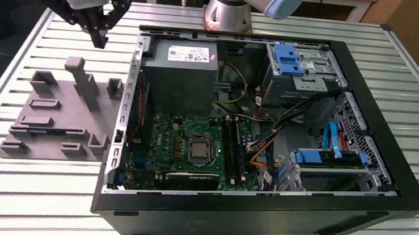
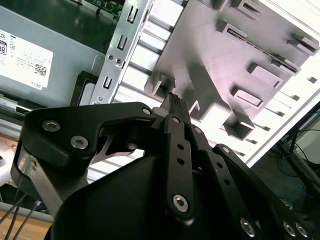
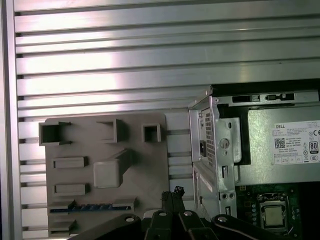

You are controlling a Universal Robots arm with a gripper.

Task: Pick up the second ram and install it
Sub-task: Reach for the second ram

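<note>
The second ram (image 3: 92, 206), a thin blue-green stick, lies on edge in a slot of the grey holder plate (image 3: 80, 150). In the exterior view it is a dark strip (image 1: 45, 131) near the front of the holder plate (image 1: 58, 110). My gripper (image 1: 98, 38) hangs shut and empty above the table, beyond the plate's far edge and left of the open computer case (image 1: 387, 167). In both wrist views its black fingertips (image 3: 172, 192) (image 2: 172, 100) meet at one point. The motherboard's long black slots (image 1: 233, 148) run beside the processor socket (image 1: 199, 149).
The power supply (image 1: 179, 78) fills the case's far left corner. Drive cages with blue latches (image 1: 287, 59) and orange and blue cables (image 1: 263, 153) sit on the exterior view's right. A tall grey post (image 1: 83, 83) and several small blocks rise from the holder plate. The table is ribbed aluminium (image 1: 28, 193).
</note>
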